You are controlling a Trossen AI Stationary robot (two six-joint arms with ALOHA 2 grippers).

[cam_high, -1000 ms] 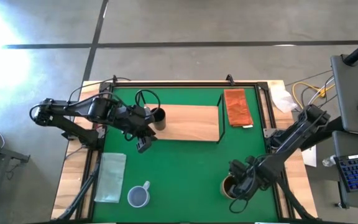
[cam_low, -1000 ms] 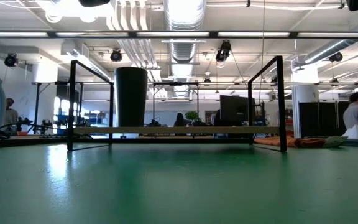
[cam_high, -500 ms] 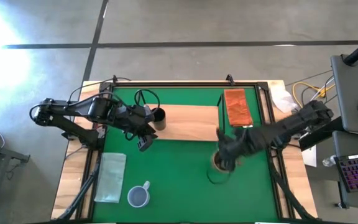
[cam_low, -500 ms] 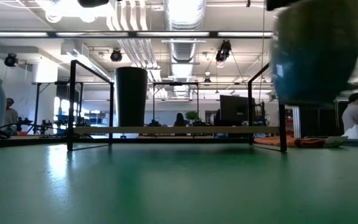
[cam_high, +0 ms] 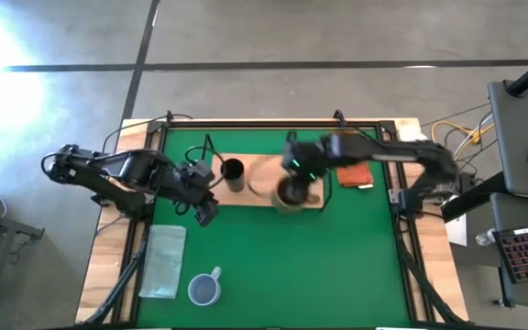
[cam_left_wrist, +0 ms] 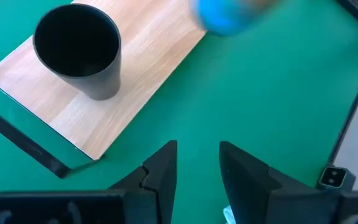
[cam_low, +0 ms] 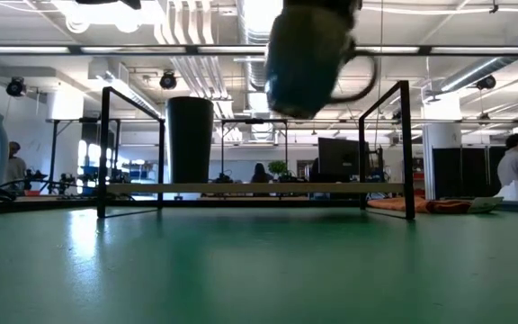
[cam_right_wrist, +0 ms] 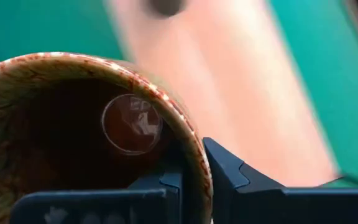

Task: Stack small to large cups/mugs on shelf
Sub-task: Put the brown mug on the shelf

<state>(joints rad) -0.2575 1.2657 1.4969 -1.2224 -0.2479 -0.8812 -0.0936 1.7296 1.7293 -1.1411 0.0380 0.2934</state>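
The small black cup (cam_high: 233,172) stands upright on the left part of the light-wood shelf (cam_high: 264,170); it also shows in the low view (cam_low: 190,139) and the left wrist view (cam_left_wrist: 79,53). My right gripper (cam_high: 293,183) is shut on the brown-gold mug (cam_high: 290,195), held in the air over the shelf's right half (cam_low: 308,58). My left gripper (cam_left_wrist: 197,165) is open and empty over the green mat, just near-left of the black cup. The pale blue-grey mug (cam_high: 204,290) stands near the table's near edge. My right gripper pinches the brown-gold mug's wall at the rim (cam_right_wrist: 194,158), one finger (cam_right_wrist: 169,183) inside the mug and one (cam_right_wrist: 229,174) outside. The mug is lifted clear, well above the shelf board, roughly upright with its handle (cam_low: 364,76) out to one side.
An orange-brown folded cloth (cam_high: 354,163) lies at the shelf's right end. A pale translucent cloth (cam_high: 163,261) lies near left, beside the blue-grey mug. Black wire frames (cam_low: 407,148) stand at the shelf's ends. People show in the room behind the table.
My right gripper has carried the brown-gold mug from the table's near right corner up and toward the far left, to a place over the shelf's right half; the mug is lifted clear. My left gripper has drawn back a little toward the table's left edge.
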